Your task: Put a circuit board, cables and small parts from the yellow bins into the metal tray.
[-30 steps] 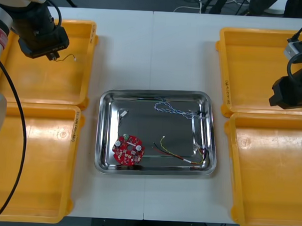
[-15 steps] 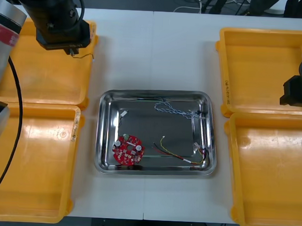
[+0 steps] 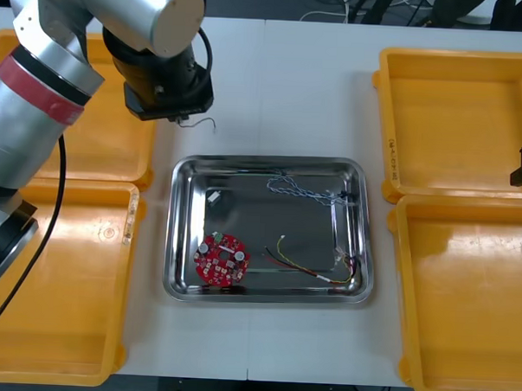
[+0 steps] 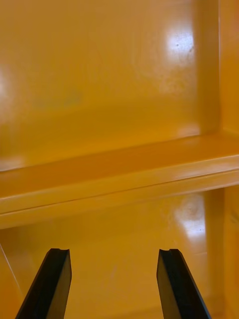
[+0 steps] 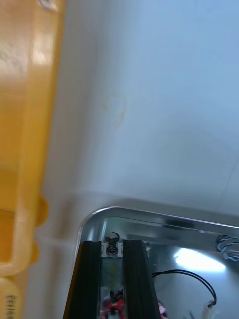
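Bins [image 3: 73, 140] are lying four in all on the desk [image 3: 317, 94], two at each side. Between them one tray [image 3: 271, 159] is sitting. It is holding one red board [image 3: 223, 259] by its near left corner and two cables: one blue-white cable [image 3: 294, 188] at the far right and one red-yellow cable [image 3: 308, 267] along the near right. One loose part [image 3: 214, 196] is also lying in it, beyond the board. The left arm is reaching in from the left side, its silver links crossing above the far left bin and covering much of it in the front view. The left gripper [image 3: 173, 114] is hanging over bare desk just beyond the tray's far left corner, beside that bin's rim. Its fingers [image 5: 91, 279] are pinching tight on one held part [image 5: 113, 245], a small metal piece whose thin wire tail is dangling to the gripper's right. The right gripper [image 4: 113, 254] is waiting at the desk's right edge, above the rims where the two right bins are meeting, with its fingers standing wide apart.
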Controlling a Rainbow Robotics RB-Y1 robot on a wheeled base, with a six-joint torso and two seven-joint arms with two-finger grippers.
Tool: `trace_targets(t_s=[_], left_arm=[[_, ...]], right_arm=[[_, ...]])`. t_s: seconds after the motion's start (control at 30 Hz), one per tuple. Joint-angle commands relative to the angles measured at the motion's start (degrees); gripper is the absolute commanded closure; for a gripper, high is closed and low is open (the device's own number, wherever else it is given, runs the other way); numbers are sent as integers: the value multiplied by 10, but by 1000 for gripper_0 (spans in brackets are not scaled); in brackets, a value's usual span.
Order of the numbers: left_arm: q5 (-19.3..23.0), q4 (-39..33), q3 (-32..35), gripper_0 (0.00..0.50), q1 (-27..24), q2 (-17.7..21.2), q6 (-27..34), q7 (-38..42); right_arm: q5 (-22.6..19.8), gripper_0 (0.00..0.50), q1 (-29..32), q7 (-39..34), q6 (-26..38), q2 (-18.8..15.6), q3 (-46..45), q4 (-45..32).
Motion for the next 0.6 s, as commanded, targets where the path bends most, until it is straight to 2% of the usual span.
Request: trace_targets(t_s=[0.03, 0.4, 0.6], left_arm=[[-2, -28, -50, 499, 18, -27, -33, -1], [-12, -47, -133, 500, 61, -56, -83, 6], [-24, -47, -166, 500, 78, -62, -100, 6]], right_arm=[[-6, 0, 14, 20, -6, -33, -26, -6], [-24, 0, 44, 23, -38, -33, -28, -18], [-15, 0, 72, 23, -52, -34, -28, -46]])
